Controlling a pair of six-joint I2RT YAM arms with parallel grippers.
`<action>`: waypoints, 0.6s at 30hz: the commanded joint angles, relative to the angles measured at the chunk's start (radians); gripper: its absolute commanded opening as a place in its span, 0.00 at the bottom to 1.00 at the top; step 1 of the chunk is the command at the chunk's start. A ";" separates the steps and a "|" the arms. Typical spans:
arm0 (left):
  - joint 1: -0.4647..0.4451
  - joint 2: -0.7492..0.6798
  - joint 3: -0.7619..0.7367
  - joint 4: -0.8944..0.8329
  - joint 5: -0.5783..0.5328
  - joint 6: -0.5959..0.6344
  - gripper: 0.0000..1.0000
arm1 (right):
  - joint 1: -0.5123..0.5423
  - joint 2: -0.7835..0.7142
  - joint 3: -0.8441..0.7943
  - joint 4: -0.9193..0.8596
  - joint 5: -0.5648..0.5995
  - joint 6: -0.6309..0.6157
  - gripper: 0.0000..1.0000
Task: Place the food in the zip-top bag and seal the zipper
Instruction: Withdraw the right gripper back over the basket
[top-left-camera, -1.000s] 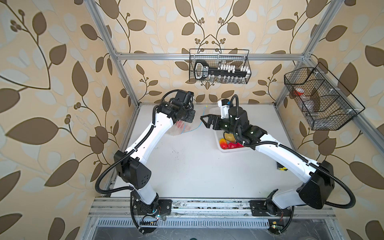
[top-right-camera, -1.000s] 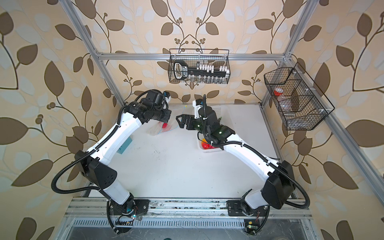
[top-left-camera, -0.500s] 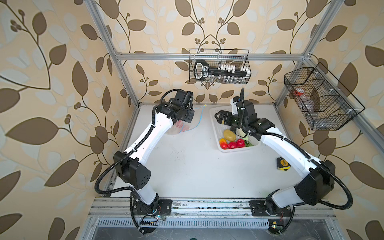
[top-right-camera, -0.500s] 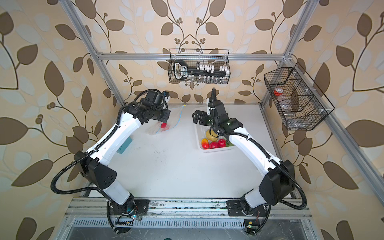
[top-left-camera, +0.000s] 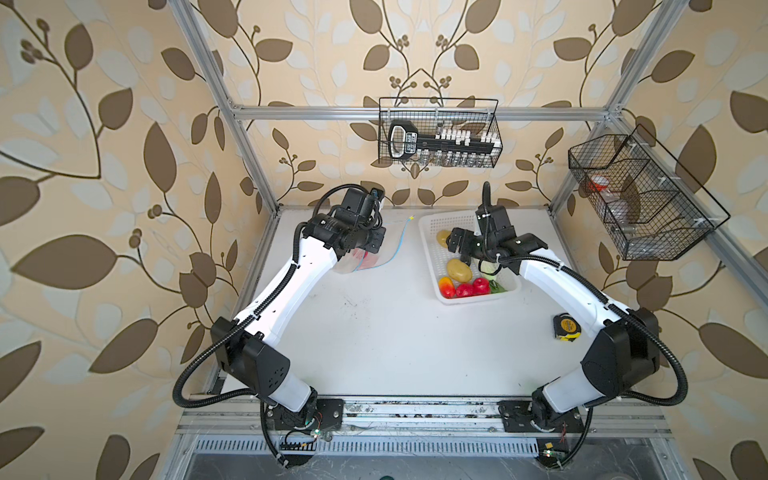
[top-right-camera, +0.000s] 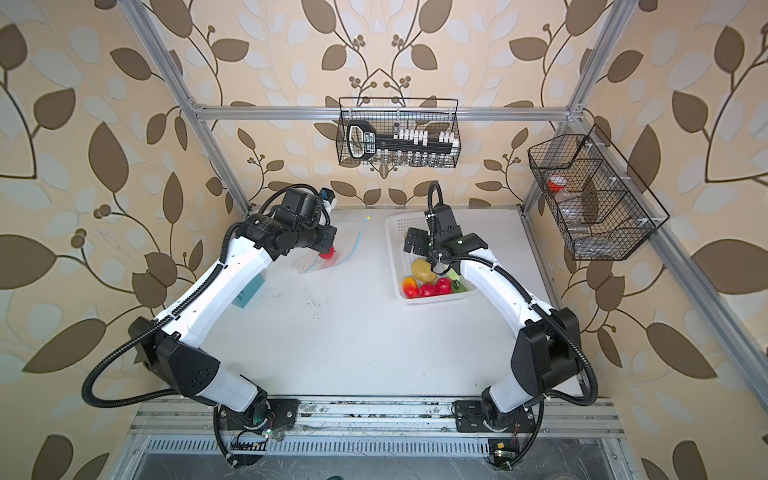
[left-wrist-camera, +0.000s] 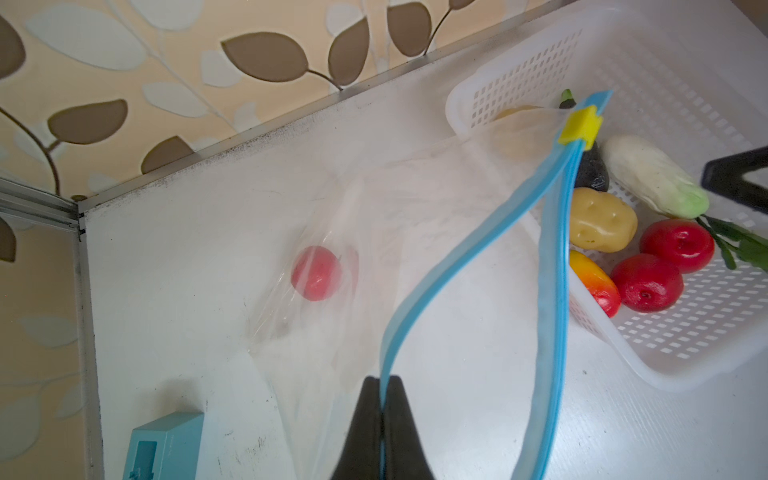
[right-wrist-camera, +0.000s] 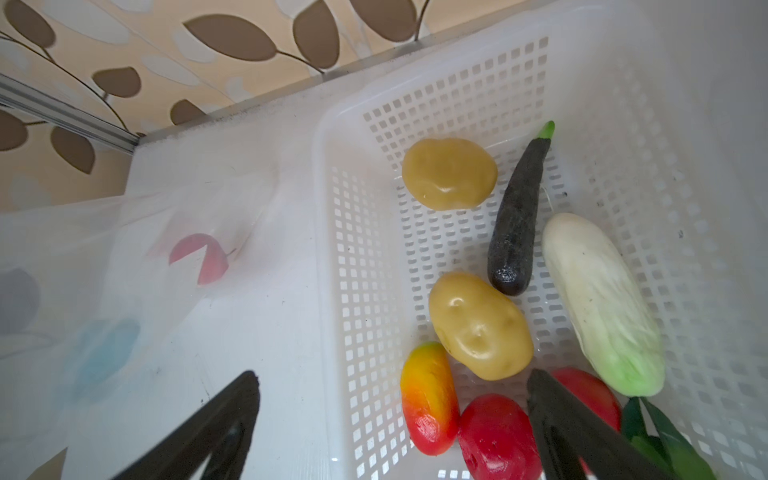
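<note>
Left pincer (left-wrist-camera: 381, 380): clamped on the thin light-blue zipper strip (left-wrist-camera: 440, 266), holding one lip up so the clear crinkly plastic bag (left-wrist-camera: 353, 216), far left, gapes.
Right pincer (right-wrist-camera: 392, 376): wide, empty, over the white perforated plastic basket (right-wrist-camera: 332, 232), far right, probably to pick next.
Food: one glossy red tomato (left-wrist-camera: 316, 272) bagged; the rest in the basket.

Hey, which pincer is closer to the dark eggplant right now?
Right. The right pincer hangs open over the white basket where the eggplant lies; the left pincer is shut on the blue zipper of the bag, beside the basket.
</note>
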 joint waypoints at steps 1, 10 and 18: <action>0.002 -0.050 -0.012 0.065 0.022 0.050 0.00 | 0.018 0.046 0.062 -0.087 0.075 -0.049 1.00; 0.003 0.001 -0.025 0.110 0.028 0.049 0.00 | 0.014 0.146 0.105 -0.113 0.063 -0.160 1.00; 0.002 0.062 -0.022 0.080 0.049 -0.008 0.00 | -0.023 0.158 0.033 -0.072 0.049 -0.252 1.00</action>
